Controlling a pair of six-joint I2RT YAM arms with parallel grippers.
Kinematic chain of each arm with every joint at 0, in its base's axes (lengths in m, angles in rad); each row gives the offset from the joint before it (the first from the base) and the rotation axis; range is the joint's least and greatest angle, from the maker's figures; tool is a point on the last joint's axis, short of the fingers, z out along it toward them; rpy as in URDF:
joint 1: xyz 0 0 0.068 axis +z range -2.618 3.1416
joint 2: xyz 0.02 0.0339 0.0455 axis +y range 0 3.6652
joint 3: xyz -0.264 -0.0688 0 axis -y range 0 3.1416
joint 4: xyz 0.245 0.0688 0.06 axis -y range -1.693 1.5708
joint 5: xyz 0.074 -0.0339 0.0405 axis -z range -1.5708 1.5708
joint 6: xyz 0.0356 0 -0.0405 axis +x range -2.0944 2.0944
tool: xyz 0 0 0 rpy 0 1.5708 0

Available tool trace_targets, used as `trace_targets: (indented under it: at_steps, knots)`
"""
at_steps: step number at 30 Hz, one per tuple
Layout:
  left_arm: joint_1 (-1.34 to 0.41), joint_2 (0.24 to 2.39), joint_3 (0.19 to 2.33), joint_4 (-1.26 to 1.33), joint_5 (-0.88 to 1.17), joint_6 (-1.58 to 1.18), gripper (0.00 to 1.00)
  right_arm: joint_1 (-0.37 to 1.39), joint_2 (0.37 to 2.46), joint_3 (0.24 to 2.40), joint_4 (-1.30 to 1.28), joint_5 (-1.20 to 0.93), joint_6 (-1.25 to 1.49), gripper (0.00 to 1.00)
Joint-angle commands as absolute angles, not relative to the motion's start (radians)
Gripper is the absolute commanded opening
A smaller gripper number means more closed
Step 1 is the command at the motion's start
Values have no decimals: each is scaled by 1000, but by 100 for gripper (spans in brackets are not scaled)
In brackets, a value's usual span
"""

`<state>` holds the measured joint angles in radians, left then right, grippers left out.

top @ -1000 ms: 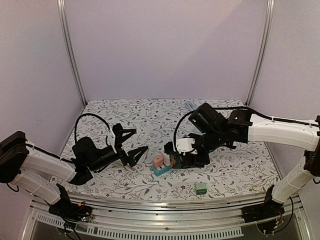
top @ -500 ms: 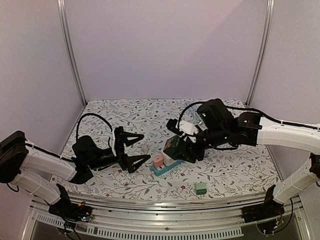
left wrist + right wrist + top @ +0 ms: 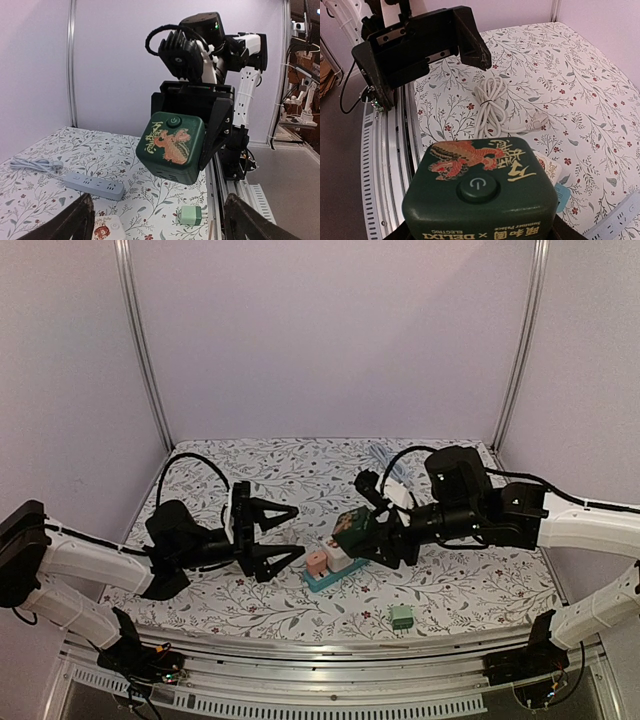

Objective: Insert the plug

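Note:
My right gripper (image 3: 372, 540) is shut on a dark green cube socket (image 3: 349, 529) with a red dragon print and a power button, and holds it above the table. The cube fills the right wrist view (image 3: 480, 195) and hides my fingers there. In the left wrist view it hangs ahead (image 3: 172, 147). A small light green plug (image 3: 402, 617) lies on the table near the front edge, also seen in the left wrist view (image 3: 190, 216). My left gripper (image 3: 283, 534) is open and empty, left of the cube and pointing at it.
A pink, white and teal cluster of adapters (image 3: 324, 567) sits on the table under the cube. A grey power strip (image 3: 92, 185) and a coiled white cable (image 3: 492, 105) lie on the flowered cloth. The metal front rail (image 3: 330, 650) runs along the near edge.
My right gripper has lifted the green cube off the table, almost straight up. My left gripper has risen and moved right toward it, staying open.

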<state>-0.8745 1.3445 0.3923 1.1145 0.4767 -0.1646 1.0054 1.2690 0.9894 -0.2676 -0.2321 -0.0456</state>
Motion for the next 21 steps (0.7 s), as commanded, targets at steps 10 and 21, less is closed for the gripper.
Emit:
trace_targets:
  at_steps: [10, 21]
  knots:
    - [-885, 1289, 512, 838, 242, -386, 85, 1030, 1281, 970, -121, 92, 32, 0]
    - [-933, 1352, 780, 403, 136, -446, 83, 1164, 1380, 1051, -167, 449, -79, 0]
